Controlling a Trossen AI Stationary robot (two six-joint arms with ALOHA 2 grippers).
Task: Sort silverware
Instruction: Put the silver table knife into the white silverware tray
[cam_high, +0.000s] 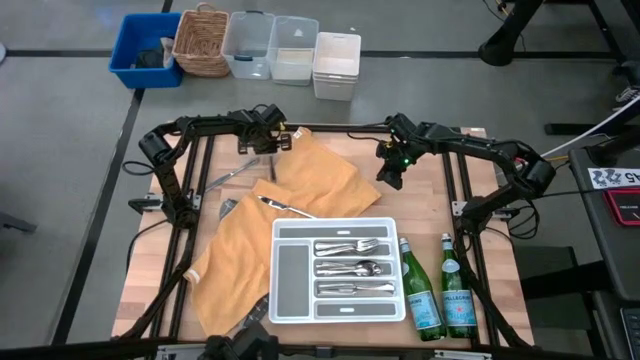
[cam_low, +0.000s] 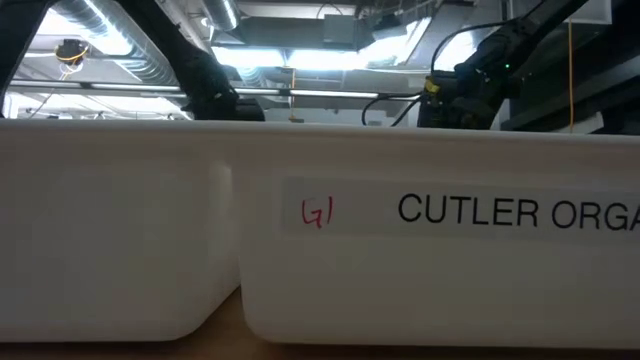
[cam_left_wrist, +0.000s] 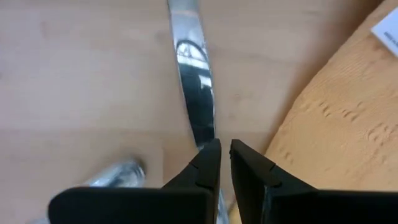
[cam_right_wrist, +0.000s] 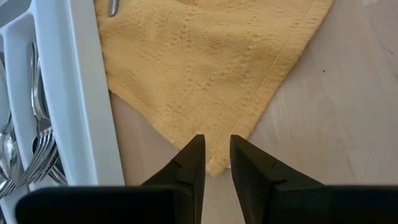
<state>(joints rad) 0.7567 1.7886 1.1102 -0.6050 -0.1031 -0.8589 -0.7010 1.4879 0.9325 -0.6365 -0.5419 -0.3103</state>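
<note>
Wooden table holds it all. Left gripper pinches a knife at ten o'clock beside the yellow cloth. It looks hard, light and slippery; grab the thin middle. Right gripper hangs slightly apart at one o'clock. White tray holds forks and spoons.

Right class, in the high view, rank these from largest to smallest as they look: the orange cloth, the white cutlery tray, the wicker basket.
1. orange cloth
2. white cutlery tray
3. wicker basket
</note>
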